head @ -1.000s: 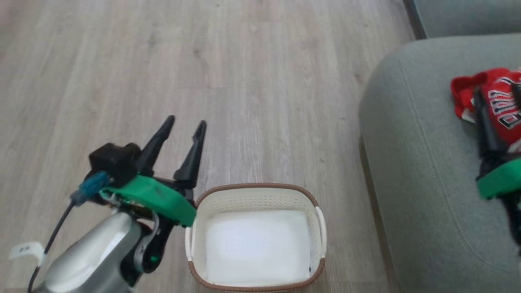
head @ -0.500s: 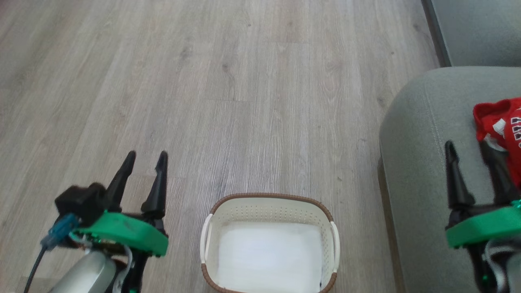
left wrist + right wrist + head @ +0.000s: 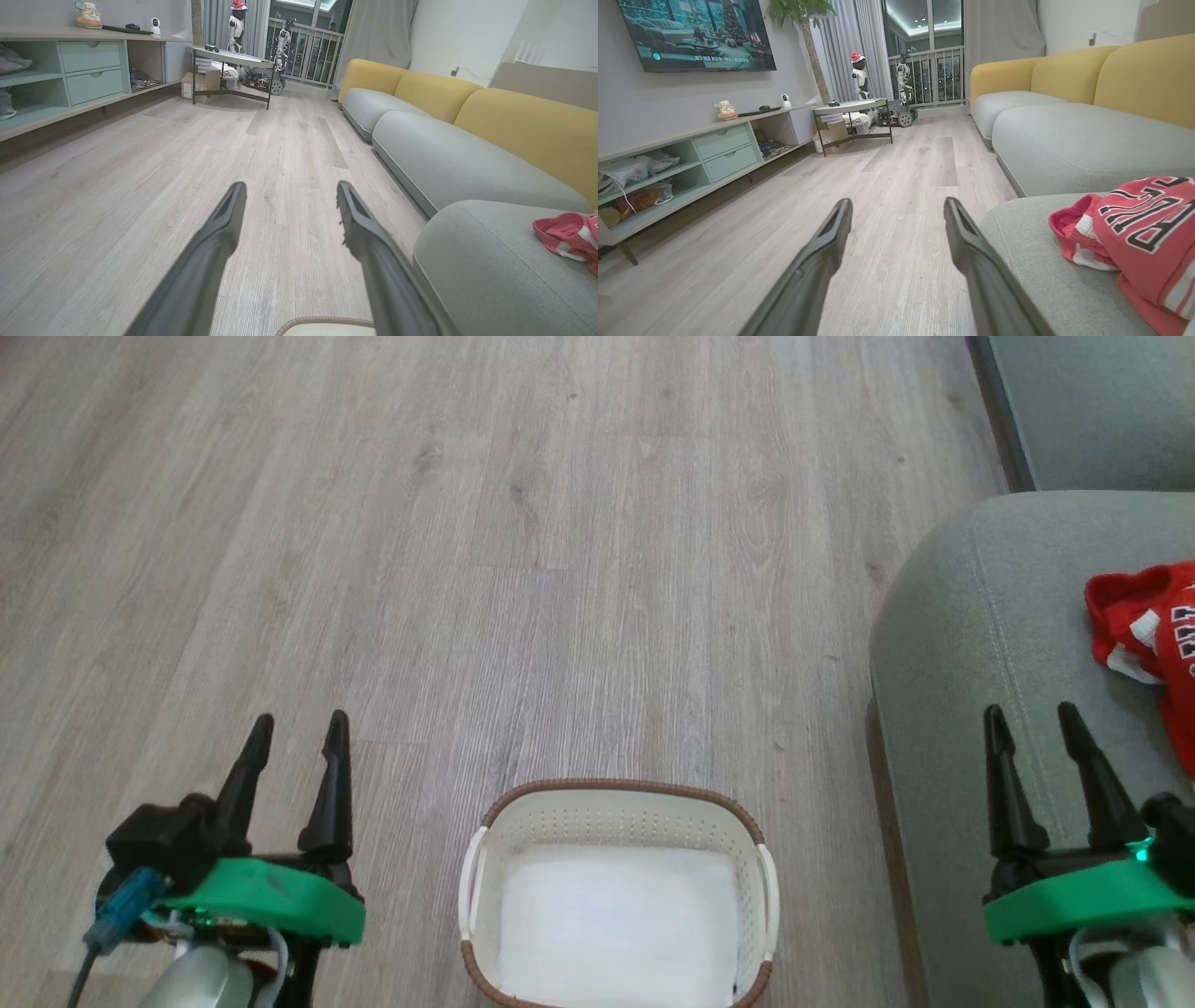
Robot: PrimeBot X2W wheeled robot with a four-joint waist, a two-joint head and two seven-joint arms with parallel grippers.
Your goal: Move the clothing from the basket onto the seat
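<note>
Red clothing on seat; basket inside white (fabric or bare bottom? unclear); left pincer, right pincer apart, empty. Looks near done.

red jersey lettering, possibly "BULLS"

The pale wood floor carried the white basket, upright just beside the grey seat — and on the seat lay the red clothing, a crumpled heap well apart from the basket
</note>
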